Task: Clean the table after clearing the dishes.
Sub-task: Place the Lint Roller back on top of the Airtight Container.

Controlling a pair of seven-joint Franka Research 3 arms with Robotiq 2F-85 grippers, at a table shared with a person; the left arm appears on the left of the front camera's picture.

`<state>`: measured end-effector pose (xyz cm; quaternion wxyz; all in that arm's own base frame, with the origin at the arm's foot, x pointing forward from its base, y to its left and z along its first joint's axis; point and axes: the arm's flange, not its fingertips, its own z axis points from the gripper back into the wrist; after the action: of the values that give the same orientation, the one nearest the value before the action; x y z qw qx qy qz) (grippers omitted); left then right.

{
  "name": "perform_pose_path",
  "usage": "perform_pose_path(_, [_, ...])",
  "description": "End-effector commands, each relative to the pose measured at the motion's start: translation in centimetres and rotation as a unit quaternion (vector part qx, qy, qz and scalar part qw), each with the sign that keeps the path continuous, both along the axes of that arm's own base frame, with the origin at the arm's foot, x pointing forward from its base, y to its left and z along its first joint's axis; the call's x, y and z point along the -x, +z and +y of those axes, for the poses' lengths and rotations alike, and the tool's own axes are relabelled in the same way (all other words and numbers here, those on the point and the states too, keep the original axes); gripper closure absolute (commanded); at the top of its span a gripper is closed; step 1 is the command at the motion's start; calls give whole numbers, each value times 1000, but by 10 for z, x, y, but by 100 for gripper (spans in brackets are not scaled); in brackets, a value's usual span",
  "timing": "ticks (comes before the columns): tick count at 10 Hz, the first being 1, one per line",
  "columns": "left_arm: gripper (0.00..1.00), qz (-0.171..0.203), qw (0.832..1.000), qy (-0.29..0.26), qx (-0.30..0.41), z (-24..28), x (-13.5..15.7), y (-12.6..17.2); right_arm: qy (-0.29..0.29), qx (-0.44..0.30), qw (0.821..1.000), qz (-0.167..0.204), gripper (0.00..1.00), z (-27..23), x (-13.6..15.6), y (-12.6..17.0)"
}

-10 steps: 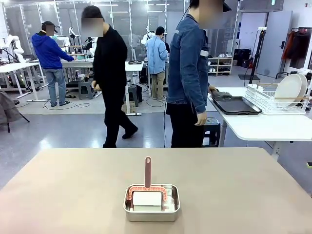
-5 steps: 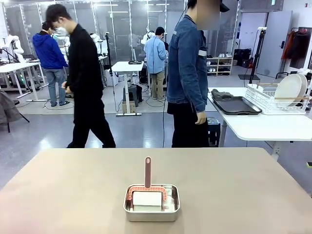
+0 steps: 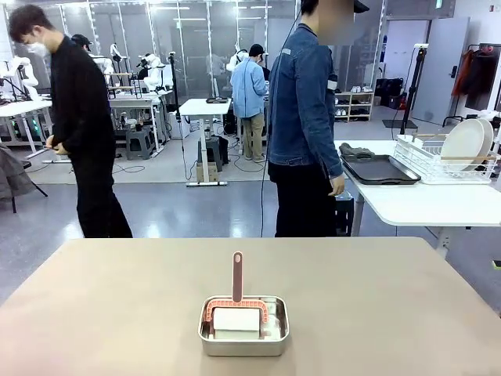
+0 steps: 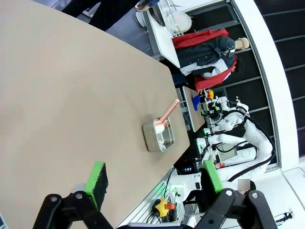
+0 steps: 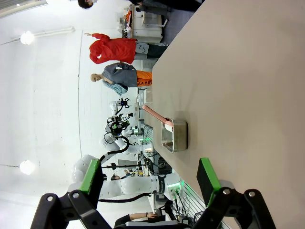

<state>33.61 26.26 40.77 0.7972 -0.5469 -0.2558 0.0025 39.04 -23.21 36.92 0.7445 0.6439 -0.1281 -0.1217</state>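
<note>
The tan table holds a steel pan near its front middle. In the pan lie a white block and a pink-handled brush, its handle pointing away from me. The dishes, white plates, stand in a wire rack on a white side table at the right, beside a dark tray. In the left wrist view my left gripper hangs open above the table, well away from the pan. My right gripper is open too, with the pan ahead of it.
A person in a denim jacket stands at the far edge, next to the white side table. Another person in black walks at the back left. The wire rack sits on the side table.
The person in black has walked leftwards across the background. The denim-jacketed person's hand has come off the dark tray. Pan, brush and both grippers have not moved.
</note>
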Motion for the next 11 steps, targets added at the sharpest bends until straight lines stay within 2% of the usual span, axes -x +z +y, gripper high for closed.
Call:
perform_pose_path(1, [0, 3, 1000, 0, 9, 1, 4, 2, 1, 1, 1000, -7, 0, 1, 1, 2])
perform_pose_path(11, [0, 3, 1000, 0, 9, 1, 4, 2, 1, 1, 1000, -7, 0, 1, 1, 2])
